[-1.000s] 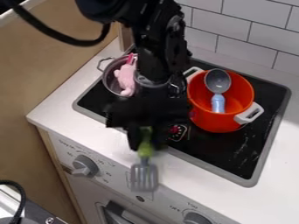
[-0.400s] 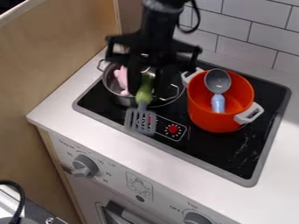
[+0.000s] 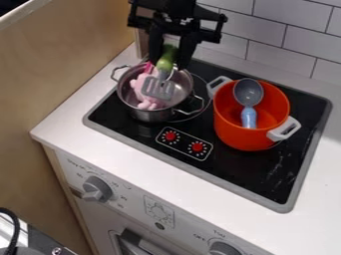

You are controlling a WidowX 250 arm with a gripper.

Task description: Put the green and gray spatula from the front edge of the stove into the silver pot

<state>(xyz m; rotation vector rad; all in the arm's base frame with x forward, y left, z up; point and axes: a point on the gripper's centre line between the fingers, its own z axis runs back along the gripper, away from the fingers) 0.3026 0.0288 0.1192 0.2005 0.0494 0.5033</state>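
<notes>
Before you, the white tabletop (image 3: pixel 106 149) carries a black cooktop (image 3: pixel 256 172). On its right side in view sits the orange pot (image 3: pixel 245 140); the steel pot (image 3: pixel 152 116) sits to the left. Your end effector (image 3: pixel 169 63), behind the steel pot in view, is closed on the green handle of the spatula (image 3: pixel 158 88), whose gray slotted blade is over that pot. A blue-handled spoon (image 3: pixel 248 92) rests in the orange pot, a pink toy (image 3: pixel 146 103) in the steel one.

The black arm (image 3: pixel 176 7) enters from the top edge, its jaws hanging downward, closed in a grip.
</notes>
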